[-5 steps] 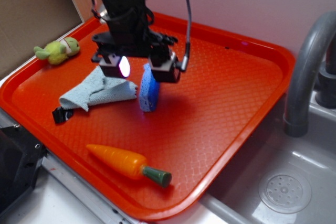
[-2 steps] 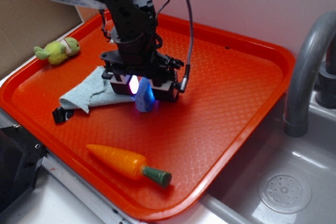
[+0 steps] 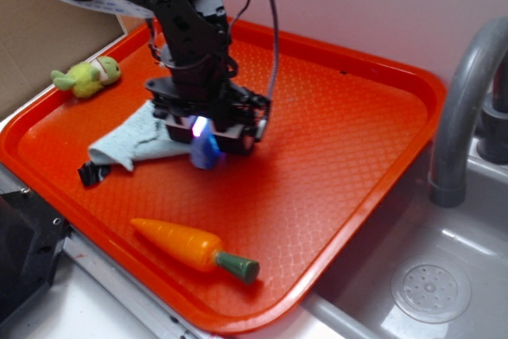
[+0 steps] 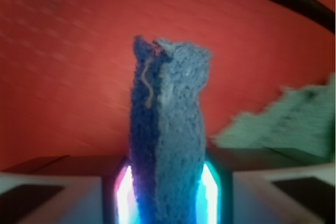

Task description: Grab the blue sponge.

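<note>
Where gripper (image 3: 205, 134) descends, blue sponge (image 4: 167, 129) seems pinched.

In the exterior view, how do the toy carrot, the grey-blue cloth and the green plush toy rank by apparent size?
1. Toy carrot, though nearest the camera.
2. Grey-blue cloth, partly hidden by the arm, so it may be larger.
3. Green plush toy.

Royal-blue porous sponge (image 4: 168, 135), orange-red diamond-embossed tray (image 3: 349, 148), pale grey-blue rag (image 3: 131, 142).
</note>
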`<action>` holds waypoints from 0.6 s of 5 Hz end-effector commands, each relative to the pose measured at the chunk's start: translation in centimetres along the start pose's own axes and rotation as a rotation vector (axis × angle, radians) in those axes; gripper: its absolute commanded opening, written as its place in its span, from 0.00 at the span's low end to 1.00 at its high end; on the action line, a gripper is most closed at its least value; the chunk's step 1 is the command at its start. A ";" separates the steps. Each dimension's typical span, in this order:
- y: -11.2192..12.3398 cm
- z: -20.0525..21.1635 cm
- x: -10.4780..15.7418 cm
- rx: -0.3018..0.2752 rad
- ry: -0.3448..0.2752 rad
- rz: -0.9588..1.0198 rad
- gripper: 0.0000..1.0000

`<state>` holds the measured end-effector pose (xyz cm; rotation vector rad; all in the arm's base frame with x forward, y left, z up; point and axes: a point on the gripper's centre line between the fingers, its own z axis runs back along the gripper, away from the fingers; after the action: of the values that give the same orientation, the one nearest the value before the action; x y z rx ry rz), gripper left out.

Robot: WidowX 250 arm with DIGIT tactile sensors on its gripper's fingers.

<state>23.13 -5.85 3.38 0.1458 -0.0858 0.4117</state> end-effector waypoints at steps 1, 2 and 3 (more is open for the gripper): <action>1.7 10.3 2.1 -0.172 0.046 -0.429 0.00; 3.4 13.7 1.2 -0.220 0.029 -0.502 0.00; 5.3 16.0 0.5 -0.221 -0.011 -0.472 0.00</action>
<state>19.62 -4.14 18.44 -0.0458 -0.0417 -0.0762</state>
